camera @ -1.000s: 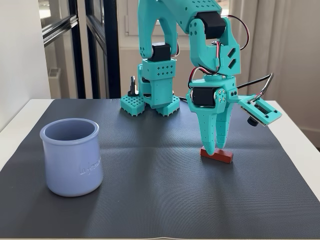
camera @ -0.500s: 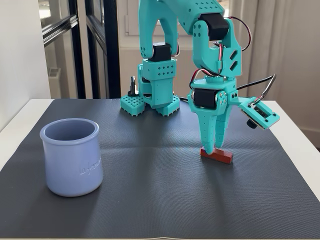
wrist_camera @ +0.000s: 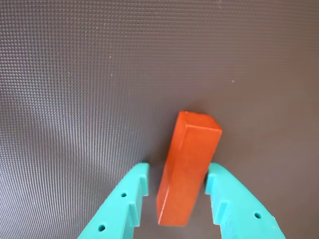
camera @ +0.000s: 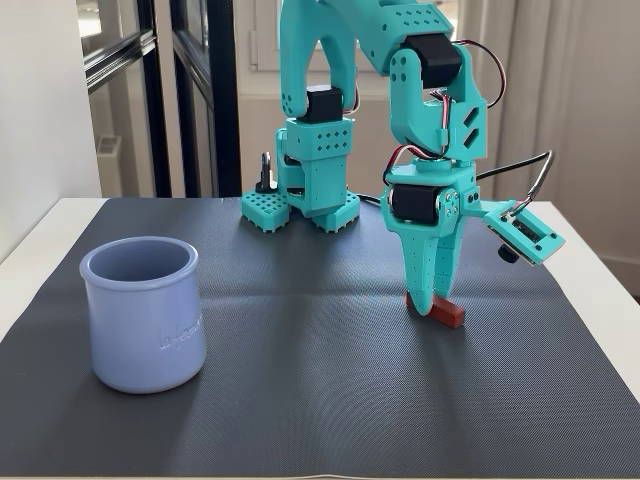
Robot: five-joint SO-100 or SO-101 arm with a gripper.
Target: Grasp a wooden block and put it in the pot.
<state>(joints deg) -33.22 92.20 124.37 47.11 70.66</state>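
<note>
Teal gripper (wrist_camera: pixel 177 172) straddles the red-brown wooden block (wrist_camera: pixel 187 167), jaws parted, right finger touching.

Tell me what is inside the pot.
In the fixed view the pot shows only a strip of its inner wall below the rim, with nothing poking out. Its bottom is hidden. The wooden block lies on the mat.

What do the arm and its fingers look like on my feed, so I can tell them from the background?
The arm is turquoise printed plastic with black servo blocks at the joints, thin red and black wires beside them, and a black cable trailing right. The gripper ends in tapered turquoise fingers with small round holes and ribbed inner faces.
</note>
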